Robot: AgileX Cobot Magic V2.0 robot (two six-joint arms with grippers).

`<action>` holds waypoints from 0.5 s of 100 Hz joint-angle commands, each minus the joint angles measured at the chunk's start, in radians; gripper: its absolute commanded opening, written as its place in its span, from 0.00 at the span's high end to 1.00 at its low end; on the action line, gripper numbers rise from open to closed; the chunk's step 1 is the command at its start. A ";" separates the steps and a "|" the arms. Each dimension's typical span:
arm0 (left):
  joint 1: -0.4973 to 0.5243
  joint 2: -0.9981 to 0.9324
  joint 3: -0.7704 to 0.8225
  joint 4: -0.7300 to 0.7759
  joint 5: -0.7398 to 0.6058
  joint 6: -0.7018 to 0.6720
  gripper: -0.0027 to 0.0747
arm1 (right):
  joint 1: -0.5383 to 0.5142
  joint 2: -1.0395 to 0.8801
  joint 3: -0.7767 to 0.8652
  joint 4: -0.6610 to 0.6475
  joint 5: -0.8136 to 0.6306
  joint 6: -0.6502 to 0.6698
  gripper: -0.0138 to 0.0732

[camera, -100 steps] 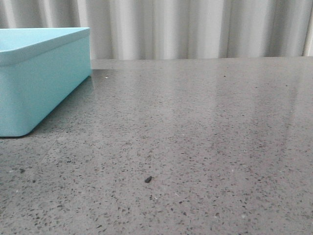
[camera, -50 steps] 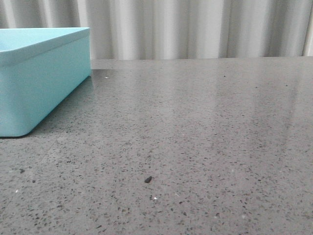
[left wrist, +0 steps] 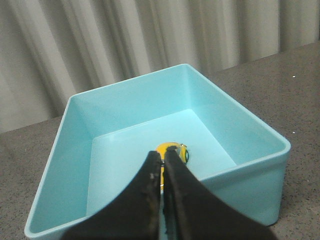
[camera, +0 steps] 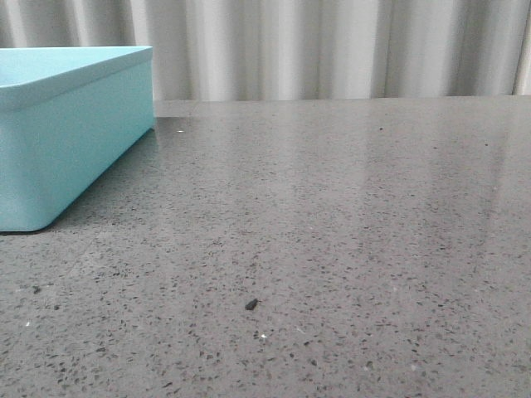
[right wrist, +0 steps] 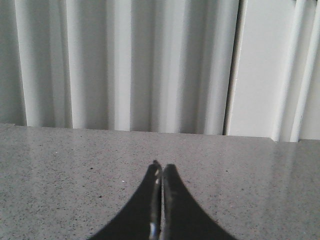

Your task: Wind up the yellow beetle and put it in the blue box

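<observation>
The blue box stands at the table's far left in the front view, where its wall hides the inside. Seen from the left wrist, the blue box lies open ahead, with the yellow beetle resting on its floor, mostly hidden behind my fingertips. My left gripper is held level in front of the box, shut, holding nothing. My right gripper is shut and empty over bare table. Neither gripper shows in the front view.
The grey speckled table runs back to a pale pleated curtain. A small dark speck lies near the front middle.
</observation>
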 commanded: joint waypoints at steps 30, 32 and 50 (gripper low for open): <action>0.001 0.008 -0.025 -0.019 -0.080 -0.013 0.99 | -0.005 0.003 -0.026 -0.006 -0.088 -0.009 0.92; 0.001 0.008 -0.025 -0.019 -0.080 -0.013 0.99 | -0.005 0.003 -0.026 -0.006 -0.088 -0.009 0.92; 0.001 0.008 -0.018 -0.019 -0.089 -0.013 0.99 | -0.005 0.003 -0.026 -0.006 -0.088 -0.009 0.92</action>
